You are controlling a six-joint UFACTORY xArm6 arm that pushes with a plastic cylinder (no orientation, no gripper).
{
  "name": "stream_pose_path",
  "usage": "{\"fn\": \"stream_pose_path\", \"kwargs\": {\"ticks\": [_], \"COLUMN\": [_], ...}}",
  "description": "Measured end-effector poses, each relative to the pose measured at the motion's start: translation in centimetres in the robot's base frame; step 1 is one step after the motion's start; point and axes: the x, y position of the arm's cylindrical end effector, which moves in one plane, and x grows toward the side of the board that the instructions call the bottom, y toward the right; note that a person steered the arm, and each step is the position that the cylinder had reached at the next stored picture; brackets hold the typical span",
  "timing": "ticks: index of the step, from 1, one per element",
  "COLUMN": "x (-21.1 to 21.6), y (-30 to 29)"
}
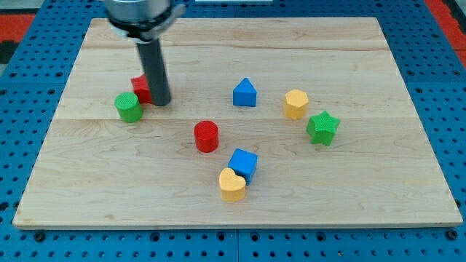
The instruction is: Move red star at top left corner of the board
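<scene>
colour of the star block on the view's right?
Green. The star block shows clearly in the camera view, right of the yellow block.

The table (364, 167) is pale wood with fine lengthwise grain and a few faint seams between its planks; around it runs a blue surface dotted with a regular grid of dark holes, and a red patch shows at each far corner. The rod is dark grey to black, glossy along one side. At the left sit a green cylinder (128, 107) and a red block (140, 87) partly hidden by the rod. Near the middle are a red cylinder (206, 136), a blue house-shaped block (245, 93), a blue cube (242, 163) and a yellow heart (231, 185). At the right are a yellow block (295, 104) and a green star (322, 128)
</scene>
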Motion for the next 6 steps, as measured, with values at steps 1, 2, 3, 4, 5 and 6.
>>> {"fn": "stream_pose_path", "kwargs": {"ticks": [1,2,3,4,5,6], "x": [-2.5,-6.5,-11.2,-9.7,-6.5,-10.3], "y": [-4.4,-7.4,-7.7,-7.8,-9.6,-11.3]}}
